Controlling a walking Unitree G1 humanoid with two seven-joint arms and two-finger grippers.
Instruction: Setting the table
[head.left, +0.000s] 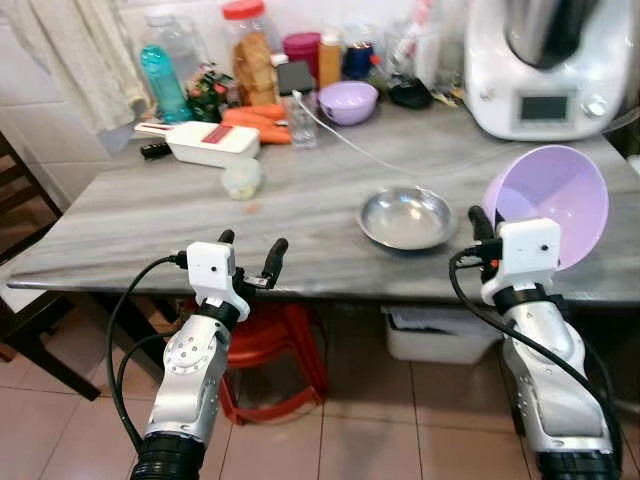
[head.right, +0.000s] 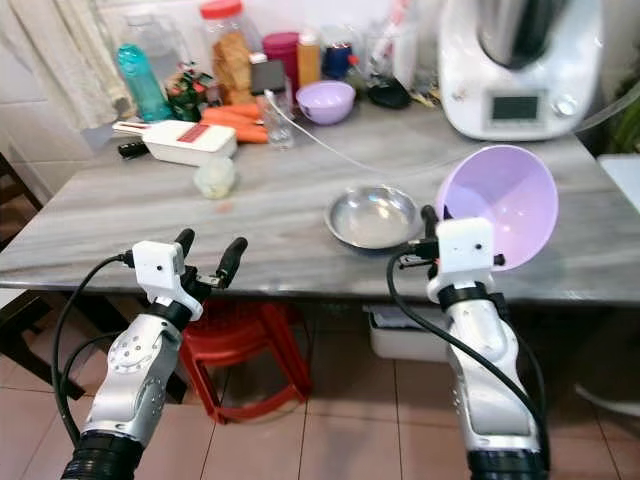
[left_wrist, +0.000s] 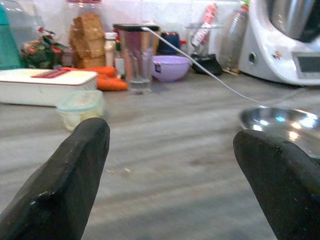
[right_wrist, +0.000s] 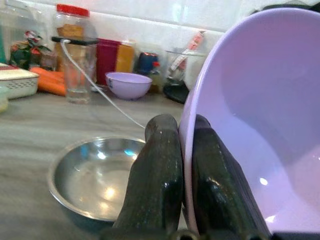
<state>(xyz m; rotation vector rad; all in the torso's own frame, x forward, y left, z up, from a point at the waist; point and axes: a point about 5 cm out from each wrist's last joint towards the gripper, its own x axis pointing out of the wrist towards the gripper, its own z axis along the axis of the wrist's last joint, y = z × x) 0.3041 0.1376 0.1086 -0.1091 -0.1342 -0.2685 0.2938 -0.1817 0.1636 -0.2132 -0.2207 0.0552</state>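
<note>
My right gripper (head.left: 482, 228) is shut on the rim of a large lilac bowl (head.left: 552, 203), held tilted above the right part of the grey table (head.left: 180, 215). In the right wrist view both black fingers (right_wrist: 155, 185) pinch the lilac bowl's rim (right_wrist: 187, 150). A shallow steel dish (head.left: 406, 217) lies on the table just left of that bowl. My left gripper (head.left: 250, 250) hovers open at the table's front edge, nothing between its fingers (left_wrist: 60, 185). A smaller lilac bowl (head.left: 347, 101) stands at the back.
Along the back stand a teal bottle (head.left: 163, 83), jars (head.left: 252, 52), carrots (head.left: 257, 122), a glass (head.left: 299, 118) with a phone and white cable, a white slicer box (head.left: 205, 141) and a white kitchen machine (head.left: 540, 65). A red stool (head.left: 270, 340) and a white bin (head.left: 440, 335) sit under the table.
</note>
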